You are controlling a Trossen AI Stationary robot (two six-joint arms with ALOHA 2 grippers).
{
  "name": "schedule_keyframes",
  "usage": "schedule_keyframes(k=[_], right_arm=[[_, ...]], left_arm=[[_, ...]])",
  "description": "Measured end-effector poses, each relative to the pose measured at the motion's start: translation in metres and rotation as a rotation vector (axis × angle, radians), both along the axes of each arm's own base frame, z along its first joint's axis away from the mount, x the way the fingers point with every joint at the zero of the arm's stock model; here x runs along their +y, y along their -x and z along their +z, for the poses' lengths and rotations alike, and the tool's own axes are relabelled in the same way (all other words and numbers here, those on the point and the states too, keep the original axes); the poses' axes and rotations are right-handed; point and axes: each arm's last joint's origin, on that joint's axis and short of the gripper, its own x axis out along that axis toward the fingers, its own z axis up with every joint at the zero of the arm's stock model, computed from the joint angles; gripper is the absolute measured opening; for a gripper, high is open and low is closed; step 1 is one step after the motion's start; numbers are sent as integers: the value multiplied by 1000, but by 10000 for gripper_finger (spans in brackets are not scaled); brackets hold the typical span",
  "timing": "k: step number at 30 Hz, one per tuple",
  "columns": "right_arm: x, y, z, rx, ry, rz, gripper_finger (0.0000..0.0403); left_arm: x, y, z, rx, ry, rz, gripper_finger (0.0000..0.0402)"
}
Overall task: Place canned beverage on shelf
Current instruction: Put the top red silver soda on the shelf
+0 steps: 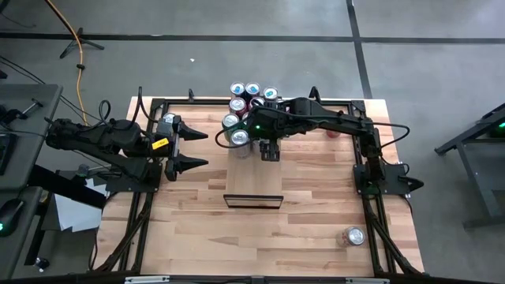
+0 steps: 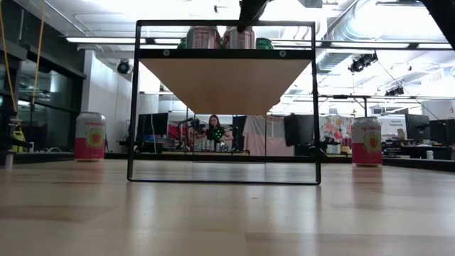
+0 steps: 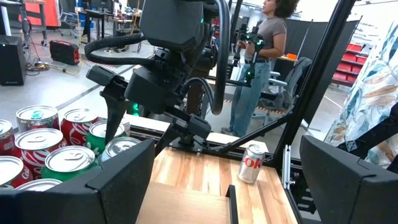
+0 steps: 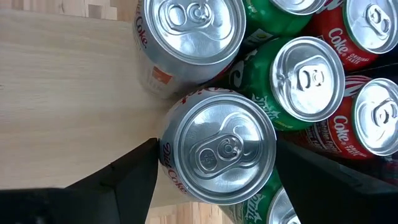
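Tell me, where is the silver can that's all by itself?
In the high view, the lone silver can stands near the table's front right corner, far from the shelf and both pincers.

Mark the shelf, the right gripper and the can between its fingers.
shelf (image 1: 254,180), high view, bare panel.
right gripper (image 1: 269,151), high view, between fingertips.
silver can (image 4: 217,149), right wrist view, lid.
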Motion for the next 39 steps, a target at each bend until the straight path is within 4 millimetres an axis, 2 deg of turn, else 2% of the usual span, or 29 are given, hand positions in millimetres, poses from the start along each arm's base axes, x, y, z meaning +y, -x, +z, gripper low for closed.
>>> schedule_keyframes(k=[24,28,33,39], right_arm=[[1,0,1,-14,-56,6,294],[2,0,2,-22,-71,11,323],[3,2,2,-11,-110,31,387],[5,5,7,-27,-142,63,387]], left_arm=[[0,0,0,-2,43,1,333],[0,0,0,-3,44,1,333],[0,0,0,-3,44,1,333],[0,0,0,-3,44,1,333]])
